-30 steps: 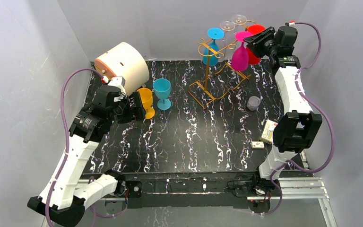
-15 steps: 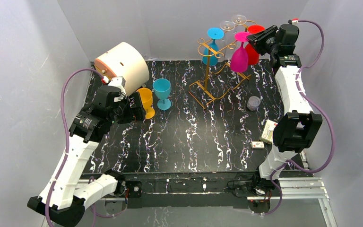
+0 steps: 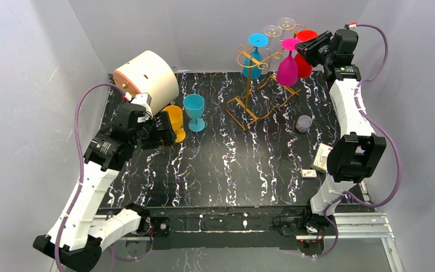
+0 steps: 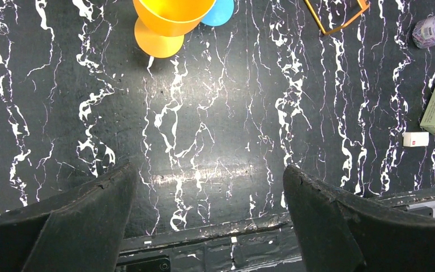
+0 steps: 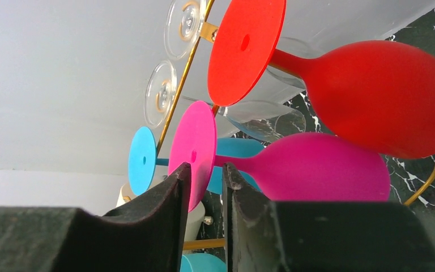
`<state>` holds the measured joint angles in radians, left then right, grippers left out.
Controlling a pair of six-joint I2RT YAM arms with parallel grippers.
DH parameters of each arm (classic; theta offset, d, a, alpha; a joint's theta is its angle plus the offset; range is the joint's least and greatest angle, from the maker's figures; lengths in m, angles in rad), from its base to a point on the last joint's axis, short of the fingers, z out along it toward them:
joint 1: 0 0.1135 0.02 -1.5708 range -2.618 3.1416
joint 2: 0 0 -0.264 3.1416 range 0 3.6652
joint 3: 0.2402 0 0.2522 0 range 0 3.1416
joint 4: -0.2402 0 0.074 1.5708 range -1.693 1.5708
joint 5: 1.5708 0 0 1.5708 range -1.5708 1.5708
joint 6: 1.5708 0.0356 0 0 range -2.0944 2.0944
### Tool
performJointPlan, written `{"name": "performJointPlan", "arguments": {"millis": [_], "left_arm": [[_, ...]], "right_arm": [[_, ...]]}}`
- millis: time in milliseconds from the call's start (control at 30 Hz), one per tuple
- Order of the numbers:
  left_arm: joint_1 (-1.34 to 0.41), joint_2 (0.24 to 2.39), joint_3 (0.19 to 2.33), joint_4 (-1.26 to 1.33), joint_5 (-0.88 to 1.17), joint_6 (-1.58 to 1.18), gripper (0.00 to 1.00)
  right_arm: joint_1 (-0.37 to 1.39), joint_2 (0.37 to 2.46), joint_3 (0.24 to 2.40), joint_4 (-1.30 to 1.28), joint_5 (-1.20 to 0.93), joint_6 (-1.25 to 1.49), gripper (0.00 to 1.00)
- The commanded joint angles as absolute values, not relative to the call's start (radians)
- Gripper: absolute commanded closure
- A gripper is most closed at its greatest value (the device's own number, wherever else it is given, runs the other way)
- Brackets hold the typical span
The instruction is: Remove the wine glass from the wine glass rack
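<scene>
left claw (image 4: 208, 170) spread wide | right claw (image 5: 205, 167) narrowed at foot of magenta wine glass (image 5: 317, 167), grip unclear

Your left pincer (image 4: 208, 170) hangs spread wide over the black white-veined tabletop (image 4: 204, 113); ahead of it (slightly left) stands an orange plastic goblet (image 4: 173, 8).

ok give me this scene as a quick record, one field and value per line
rack: gold wire wine glass rack, far side of the table
hanging upside down: pink glass, red glass, blue glass, two clear glasses
standing upright: orange glass, teal glass, near the cream cylinder
right gripper: at the pink glass's foot, narrow gap between fingers, grip unclear
left gripper: wide open above the table, holding nothing
other: small jar, box
</scene>
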<state>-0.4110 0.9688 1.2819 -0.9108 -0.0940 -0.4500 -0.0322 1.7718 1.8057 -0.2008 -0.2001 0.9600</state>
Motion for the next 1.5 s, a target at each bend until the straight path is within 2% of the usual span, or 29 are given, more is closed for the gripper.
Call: {"name": "performJointPlan", "arguments": {"millis": [0,133,200,233,500,667,800,933,1467], "left_arm": [[-0.406,0.962,1.267,-0.899,-0.073,-0.458,0.02],[-0.405,0.959,1.264,-0.901,-0.073,-0.46,0.02],[-0.405,0.959,1.265,-0.901,-0.074,-0.462,0.02],[-0.405,0.958,1.265,-0.902,-0.073,-0.462,0.02],[-0.405,0.94,1.259,-0.932,-0.096,-0.468,0.02],[-0.405,0.953,1.277,-0.935,-0.087,-0.469,0.02],[-0.405,0.964,1.27,-0.928,-0.063,-0.472,0.02],[-0.405,0.968,1.247,-0.922,-0.056,-0.477,0.02],[-0.405,0.961,1.223,-0.886,-0.019,-0.432,0.02]], "right_arm": [[-0.032,1.717,1.824,-0.178,-0.197,0.944,0.64],[-0.032,1.719,1.827,-0.179,-0.206,0.948,0.75],[-0.032,1.723,1.836,-0.184,-0.218,0.952,0.84],[-0.032,1.725,1.842,-0.19,-0.219,0.954,0.85],[-0.032,1.714,1.824,-0.184,-0.233,0.984,0.81],[-0.032,1.694,1.816,-0.192,-0.224,0.99,0.91],[-0.032,1.674,1.801,-0.201,-0.227,1.021,0.93],[-0.032,1.657,1.792,-0.215,-0.205,1.036,0.99],[-0.032,1.575,1.698,-0.192,-0.165,1.062,0.99]]}}
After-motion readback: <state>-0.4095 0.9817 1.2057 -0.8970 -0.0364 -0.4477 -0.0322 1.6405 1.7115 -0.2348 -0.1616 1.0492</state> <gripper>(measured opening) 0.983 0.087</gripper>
